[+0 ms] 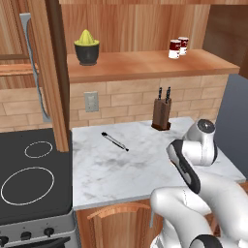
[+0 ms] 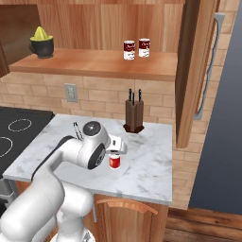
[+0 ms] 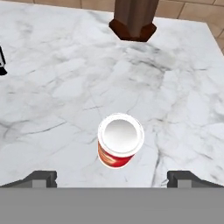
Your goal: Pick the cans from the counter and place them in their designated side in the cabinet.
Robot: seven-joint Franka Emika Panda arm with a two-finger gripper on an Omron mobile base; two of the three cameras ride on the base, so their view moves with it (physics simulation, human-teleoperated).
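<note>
The jaws (image 3: 112, 179) stand fully open and empty, hanging over one red can (image 3: 120, 141) that stands upright on the marble tabletop (image 3: 52, 87), its long axis vertical. Seen from the hand camera, the can sits almost centred between the two fingertips and slightly ahead of them, so a straight descent should likely bracket it. Two more cans (image 2: 136, 48) stand side by side on the cabinet shelf (image 2: 94, 64); three cans in all, one knife block (image 2: 134, 116), one juicer (image 1: 86, 47)
</note>
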